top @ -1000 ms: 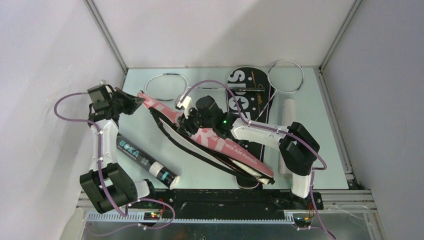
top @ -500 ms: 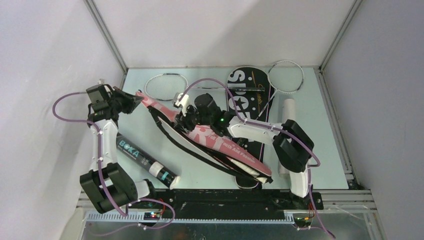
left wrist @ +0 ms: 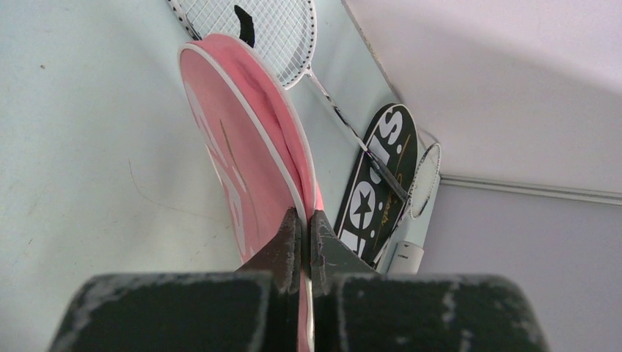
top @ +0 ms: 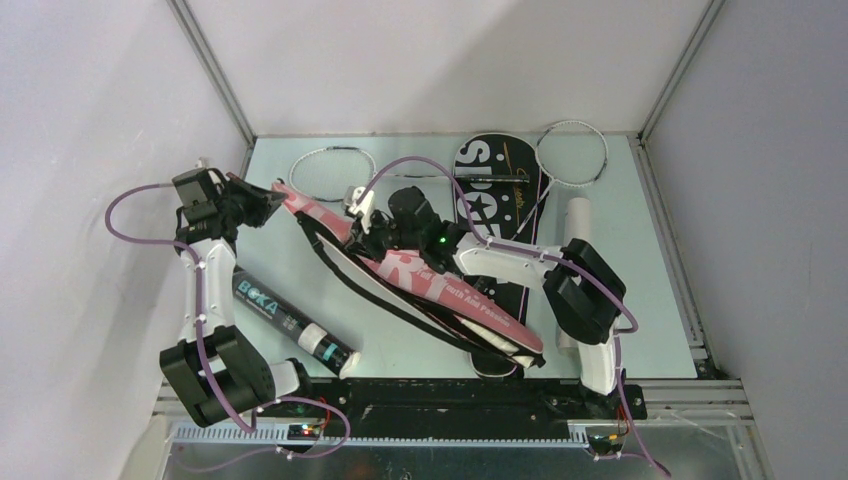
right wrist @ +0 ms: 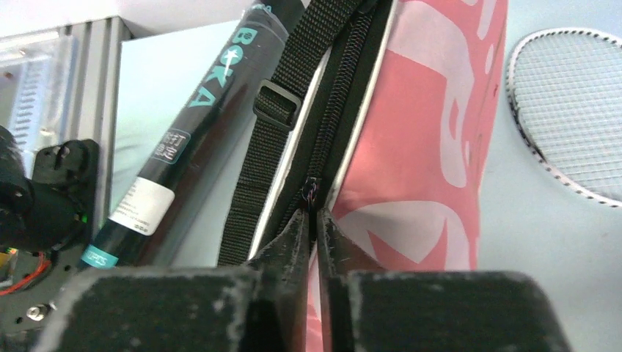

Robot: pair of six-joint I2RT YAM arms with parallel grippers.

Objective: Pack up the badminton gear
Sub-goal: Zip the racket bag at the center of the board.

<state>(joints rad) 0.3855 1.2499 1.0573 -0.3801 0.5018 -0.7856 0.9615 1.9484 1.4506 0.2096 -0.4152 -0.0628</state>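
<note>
The pink "SPORT" cover [top: 440, 290] lies diagonally across the table, its black strap [right wrist: 264, 147] along the zipper side. My left gripper [top: 268, 205] is shut on the white-piped rim of the cover's head [left wrist: 235, 132]. My right gripper [top: 368, 232] is shut on the zipper pull [right wrist: 312, 192] of the pink cover [right wrist: 433, 132], partway along its edge. A white-headed racket [top: 333, 172] lies behind the cover. A second racket [top: 572, 153] lies across the black "SPORT" cover [top: 500, 195]. No shuttlecocks show.
A black BOKA shuttle tube [top: 290, 322] lies near the left arm's base; it also shows in the right wrist view [right wrist: 183, 139]. A white tube [top: 577, 225] lies at the right, partly under the right arm. Walls close off the left, back and right.
My right gripper has slid up and left along the pink cover's zipper edge, toward the head end. My left gripper has held its place on the rim.
</note>
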